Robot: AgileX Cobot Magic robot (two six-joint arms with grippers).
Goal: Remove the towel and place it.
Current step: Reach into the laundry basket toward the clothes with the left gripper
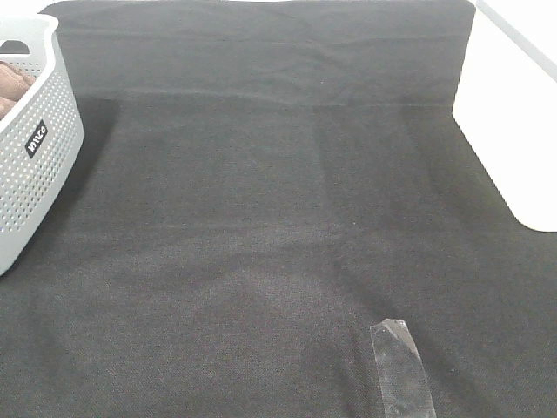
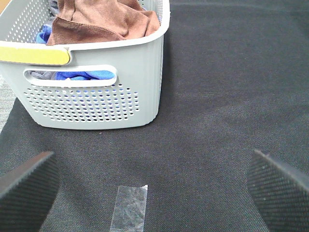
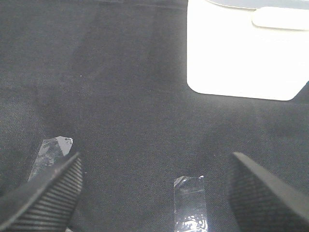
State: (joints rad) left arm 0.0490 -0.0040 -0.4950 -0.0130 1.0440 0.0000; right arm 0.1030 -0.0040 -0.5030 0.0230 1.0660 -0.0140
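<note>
We are seeing the towel (image 2: 104, 21) bunched in the grey basket (image 2: 140, 82), partly cut off by the frame; the left hand (image 2: 152, 191) and right hand (image 3: 154, 193) are hovering over the worktop (image 2: 231, 96), both spread apart, empty

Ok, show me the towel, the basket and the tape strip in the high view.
towel (image 2: 104, 21), left wrist view, middle of the bunched brown cloth.
basket (image 2: 96, 104), left wrist view, perforated side wall.
tape strip (image 1: 402, 370), exterior high view, middle of the clear strip.
</note>
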